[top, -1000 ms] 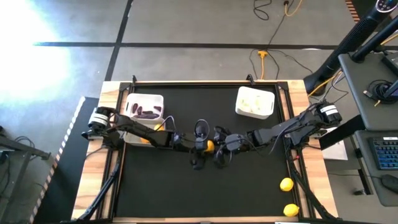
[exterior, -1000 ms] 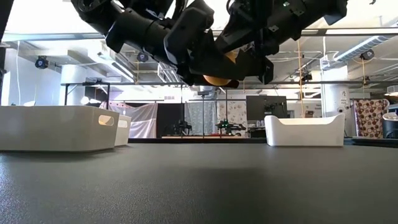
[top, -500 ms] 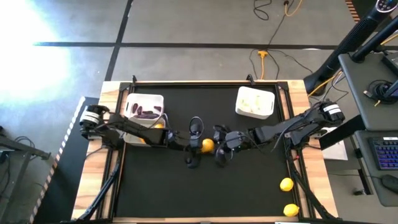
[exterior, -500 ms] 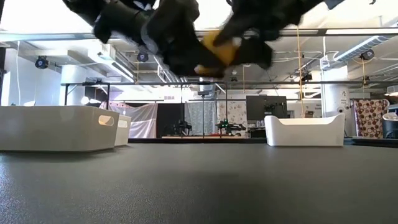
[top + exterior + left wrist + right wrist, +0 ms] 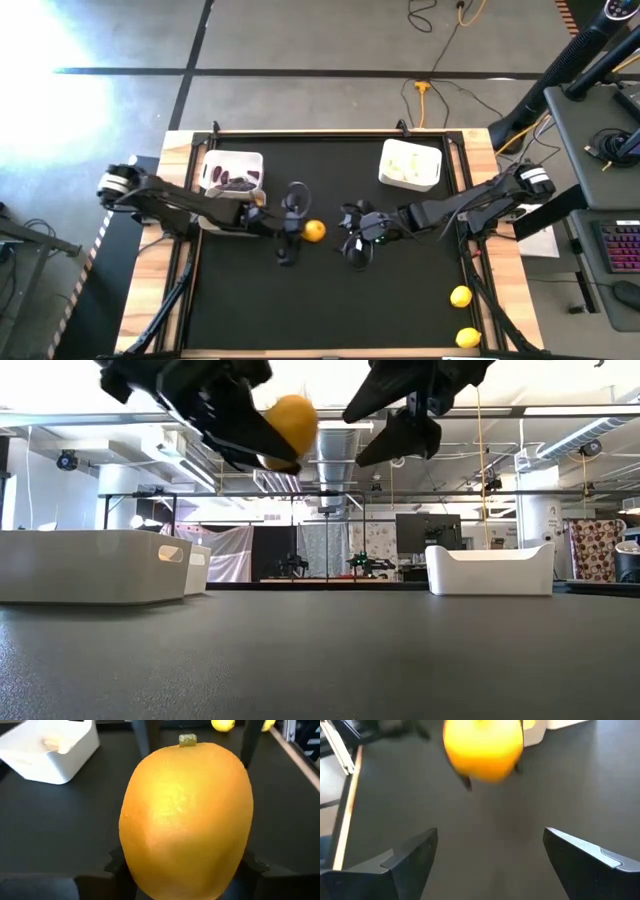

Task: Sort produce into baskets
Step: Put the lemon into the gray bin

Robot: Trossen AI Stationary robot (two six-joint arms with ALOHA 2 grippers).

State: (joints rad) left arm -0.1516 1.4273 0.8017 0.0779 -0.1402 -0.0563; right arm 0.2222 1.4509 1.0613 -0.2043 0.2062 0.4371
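Note:
My left gripper is shut on an orange bell pepper, high above the table's middle; the pepper fills the left wrist view and shows in the low view. My right gripper is open and empty just right of it, its fingers apart, facing the pepper. A basket with purple pieces stands far left. A second basket lies partly under my left arm. A basket with white bulbs stands far right. My left gripper pinches the pepper between its two fingers, on its two opposite sides. The fingers come level from the table's left. The pepper is lifted clear of the table, its stem end pointing away from the gripper.
Two yellow lemons lie on the table near its front right corner. The dark mat lies bare in the middle and the near left. Wooden table edges run along both sides.
The two grippers were close together at the pepper over the table's middle. My left gripper has gone up and toward the table's left edge with the pepper. My right gripper has stayed about where it was, now apart from the pepper.

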